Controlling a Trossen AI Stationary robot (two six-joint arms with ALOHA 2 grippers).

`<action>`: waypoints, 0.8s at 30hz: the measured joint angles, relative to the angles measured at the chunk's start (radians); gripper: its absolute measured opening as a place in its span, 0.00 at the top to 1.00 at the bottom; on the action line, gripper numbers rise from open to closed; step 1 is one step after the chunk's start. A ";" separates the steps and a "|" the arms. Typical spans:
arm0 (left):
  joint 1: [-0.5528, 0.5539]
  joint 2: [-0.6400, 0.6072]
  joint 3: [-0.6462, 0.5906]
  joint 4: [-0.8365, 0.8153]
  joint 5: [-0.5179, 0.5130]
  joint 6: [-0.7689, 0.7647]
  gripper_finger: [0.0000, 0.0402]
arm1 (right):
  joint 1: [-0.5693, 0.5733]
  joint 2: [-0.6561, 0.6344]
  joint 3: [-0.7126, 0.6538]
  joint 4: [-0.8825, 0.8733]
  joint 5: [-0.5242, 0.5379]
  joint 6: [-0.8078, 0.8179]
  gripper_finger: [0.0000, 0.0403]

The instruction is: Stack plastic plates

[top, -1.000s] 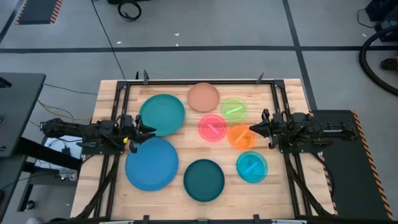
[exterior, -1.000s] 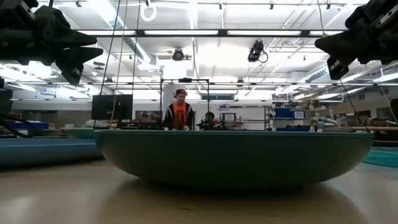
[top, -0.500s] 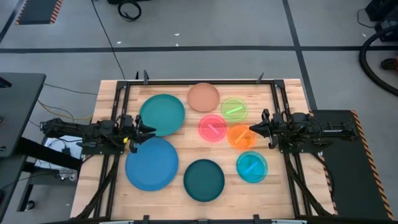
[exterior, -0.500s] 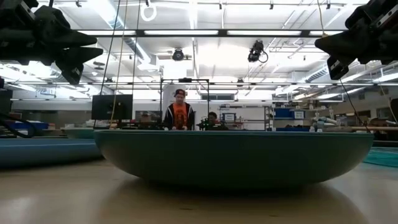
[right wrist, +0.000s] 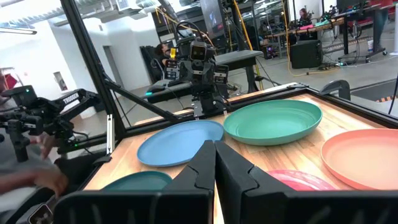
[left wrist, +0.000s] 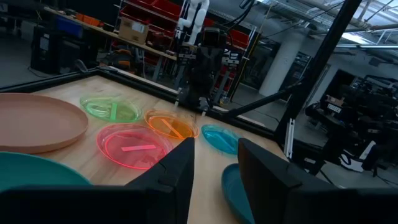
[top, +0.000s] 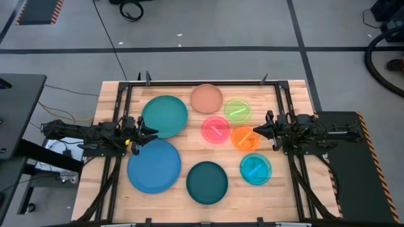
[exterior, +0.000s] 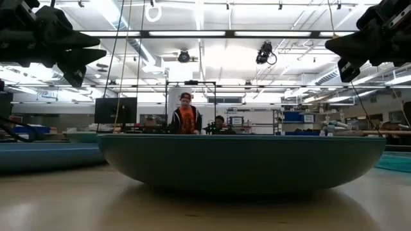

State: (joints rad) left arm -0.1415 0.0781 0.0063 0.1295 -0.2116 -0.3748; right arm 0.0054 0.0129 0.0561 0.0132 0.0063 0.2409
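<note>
Eight plates lie flat and apart on the wooden table: large teal [top: 165, 116], large blue [top: 154, 166], dark teal [top: 207, 182], tan [top: 207, 98], and small green [top: 238, 110], pink [top: 216, 130], orange [top: 245, 137] and cyan [top: 255, 169] ones. My left gripper [top: 153, 132] is open and empty, held above the table between the teal and blue plates; its fingers show apart in the left wrist view [left wrist: 216, 180]. My right gripper [top: 255, 130] is shut and empty, held above the orange plate's right edge; its fingers show together in the right wrist view [right wrist: 216, 168].
A black metal frame [top: 202, 82] runs around the table's edges. Bare wood [top: 284, 189] shows at the near right corner. People stand in the room beyond the table [exterior: 186, 119], and a person's hand [right wrist: 43, 177] shows off the table's near side.
</note>
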 joint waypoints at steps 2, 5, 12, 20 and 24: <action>0.000 0.000 0.000 0.000 0.000 0.000 0.68 | 0.000 0.000 0.000 0.000 0.000 0.000 0.97; 0.000 0.000 0.000 0.000 0.000 0.000 0.68 | 0.000 0.000 0.000 0.000 0.000 0.000 0.97; 0.000 0.000 0.000 0.066 -0.019 -0.061 0.68 | 0.000 0.000 0.000 0.000 0.000 0.000 0.97; 0.001 0.000 0.000 0.222 -0.075 0.045 0.68 | 0.000 0.000 0.000 0.000 0.000 0.000 0.97; 0.001 0.000 0.000 0.251 -0.077 0.133 0.68 | 0.000 0.000 0.000 0.000 0.000 0.000 0.97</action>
State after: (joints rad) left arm -0.1402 0.0784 0.0066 0.3802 -0.2885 -0.2419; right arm 0.0055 0.0132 0.0563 0.0132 0.0063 0.2409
